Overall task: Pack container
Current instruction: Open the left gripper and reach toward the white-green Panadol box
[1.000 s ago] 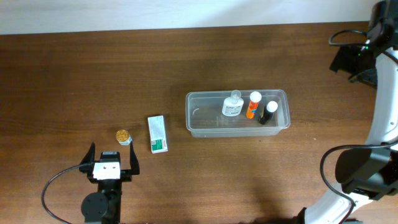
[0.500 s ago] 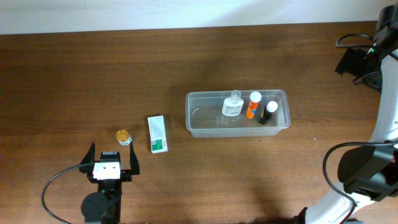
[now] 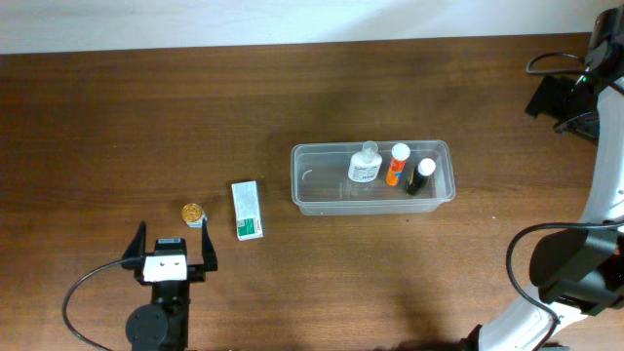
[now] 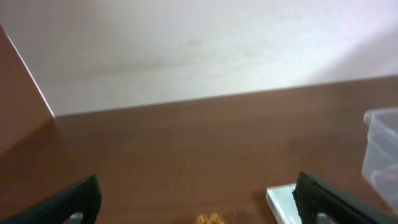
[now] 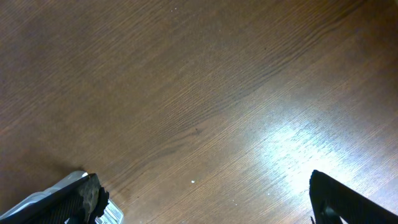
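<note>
The clear plastic container (image 3: pixel 307 190) stands mid-table and holds a clear white-labelled bottle (image 3: pixel 364 166), an orange bottle (image 3: pixel 396 166) and a black bottle (image 3: pixel 420 176). Its corner shows in the left wrist view (image 4: pixel 380 152). A white and green box (image 3: pixel 247 210) lies left of it, also seen in the left wrist view (image 4: pixel 281 200). A small gold-capped item (image 3: pixel 194 213) lies beside the box and shows in the left wrist view (image 4: pixel 211 219). My left gripper (image 3: pixel 171 252) is open and empty, just in front of the gold item. My right gripper (image 5: pixel 205 199) is open over bare wood at the far right edge (image 3: pixel 558 97).
A white wall borders the table's far edge (image 3: pixel 292 19). A black cable (image 3: pixel 83 292) loops from the left arm near the front edge. The right arm's white links (image 3: pixel 604 185) run down the right side.
The right arm swung a little to the right at the table's far right corner, then stopped. The left gripper has barely moved.
</note>
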Robot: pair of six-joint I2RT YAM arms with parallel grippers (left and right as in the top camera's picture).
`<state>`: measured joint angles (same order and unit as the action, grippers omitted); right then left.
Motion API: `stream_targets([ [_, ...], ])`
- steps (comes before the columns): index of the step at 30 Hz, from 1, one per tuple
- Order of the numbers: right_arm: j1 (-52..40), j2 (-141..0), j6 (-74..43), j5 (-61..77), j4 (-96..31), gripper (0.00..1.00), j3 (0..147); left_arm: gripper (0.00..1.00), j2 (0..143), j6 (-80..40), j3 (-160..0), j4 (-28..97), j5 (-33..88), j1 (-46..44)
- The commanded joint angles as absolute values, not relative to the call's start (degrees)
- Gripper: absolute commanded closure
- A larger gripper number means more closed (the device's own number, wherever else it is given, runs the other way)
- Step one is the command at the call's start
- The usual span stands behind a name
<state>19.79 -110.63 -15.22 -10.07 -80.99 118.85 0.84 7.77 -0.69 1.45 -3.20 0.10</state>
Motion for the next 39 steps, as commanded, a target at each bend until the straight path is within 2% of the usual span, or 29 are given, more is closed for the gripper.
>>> stream_targets([
  [1,20.0,-110.1,-15.7,-10.3,-81.0,0.02,118.5,0.01,0.4,8.9,-0.5,-2.8,-3.9,0.3],
  [10,19.9,-110.1,-15.7,-10.3,-81.0,0.02,118.5,0.01,0.4,8.4,-0.5,-11.7,-6.4,0.3],
  [15,19.9,-110.1,-15.7,-10.3,-81.0,0.02,118.5,0.01,0.4,8.3,-0.5,-15.6,1.5,0.3],
  [22,19.9,-110.1,-15.7,-10.3,-81.0,0.02,118.5,0.01,0.5,8.7,-0.6,-23.6,2.2,0.3],
  [30,20.0,-110.1,-15.7,-10.3,-81.0,0.02,118.5,0.01,6.7,8.8,-2.4,-23.6,9.6,0.3],
  [34,19.9,-110.1,-15.7,-10.3,-81.0,0.02,118.5,0.00,13.8,13.9,-7.6,-23.3,12.9,0.3],
  [39,19.9,-110.1,-15.7,-10.3,-81.0,0.02,118.5,0.01,29.9,15.1,-22.9,-12.1,12.9,0.3],
])
